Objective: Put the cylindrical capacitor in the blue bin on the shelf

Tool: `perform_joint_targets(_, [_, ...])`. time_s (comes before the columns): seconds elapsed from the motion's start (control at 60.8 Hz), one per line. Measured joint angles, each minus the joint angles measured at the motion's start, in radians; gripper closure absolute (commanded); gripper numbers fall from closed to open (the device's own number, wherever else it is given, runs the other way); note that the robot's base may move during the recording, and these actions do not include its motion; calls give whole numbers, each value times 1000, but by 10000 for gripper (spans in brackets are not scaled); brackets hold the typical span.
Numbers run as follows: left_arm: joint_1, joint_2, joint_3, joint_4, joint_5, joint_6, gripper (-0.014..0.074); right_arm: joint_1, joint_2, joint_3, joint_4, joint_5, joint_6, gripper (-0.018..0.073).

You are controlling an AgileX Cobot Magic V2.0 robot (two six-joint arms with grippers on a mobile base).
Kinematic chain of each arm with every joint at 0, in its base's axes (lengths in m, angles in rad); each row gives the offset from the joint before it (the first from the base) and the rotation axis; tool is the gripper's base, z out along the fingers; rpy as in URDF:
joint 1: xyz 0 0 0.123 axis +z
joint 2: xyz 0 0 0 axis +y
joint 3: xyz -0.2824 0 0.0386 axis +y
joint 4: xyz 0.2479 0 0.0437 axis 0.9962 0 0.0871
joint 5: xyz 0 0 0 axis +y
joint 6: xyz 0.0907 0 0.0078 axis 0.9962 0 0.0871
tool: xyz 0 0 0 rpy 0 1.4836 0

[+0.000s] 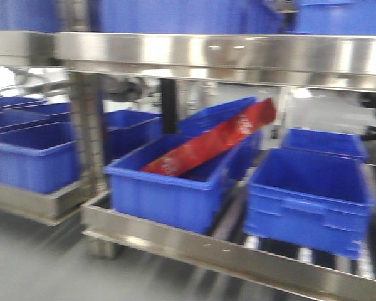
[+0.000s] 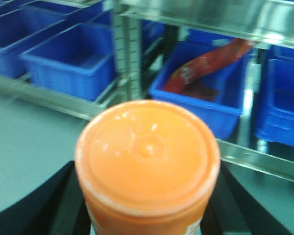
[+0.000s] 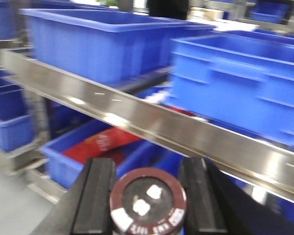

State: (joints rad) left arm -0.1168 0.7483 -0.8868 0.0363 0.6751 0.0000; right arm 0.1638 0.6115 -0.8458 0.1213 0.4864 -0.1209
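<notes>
The cylindrical capacitor (image 3: 148,200), dark brown with a pale stripe and two pale terminals on its end, sits between the black fingers (image 3: 95,196) of my right gripper (image 3: 148,208), which is shut on it. It hangs in front of the shelf's steel rail (image 3: 186,129). Below that rail a blue bin (image 3: 59,164) holds a red packet (image 3: 105,144). My left gripper (image 2: 147,220) is shut on an orange-lidded jar (image 2: 147,152), facing the same shelf (image 2: 245,159). Neither gripper shows in the front view.
In the front view the shelf (image 1: 207,53) carries several blue bins: one (image 1: 163,194) holds the tilted red packet (image 1: 219,141), and one to its right (image 1: 307,207) shows nothing inside. More bins (image 1: 25,157) stand on the rack at left. Upper-level bins (image 3: 98,44) sit above the rail.
</notes>
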Motion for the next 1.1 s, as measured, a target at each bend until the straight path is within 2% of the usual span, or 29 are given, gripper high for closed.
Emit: perform_joint_targets(1.102, [0, 0, 0, 0, 0, 0, 707, 0, 0, 0, 0, 0, 0, 587])
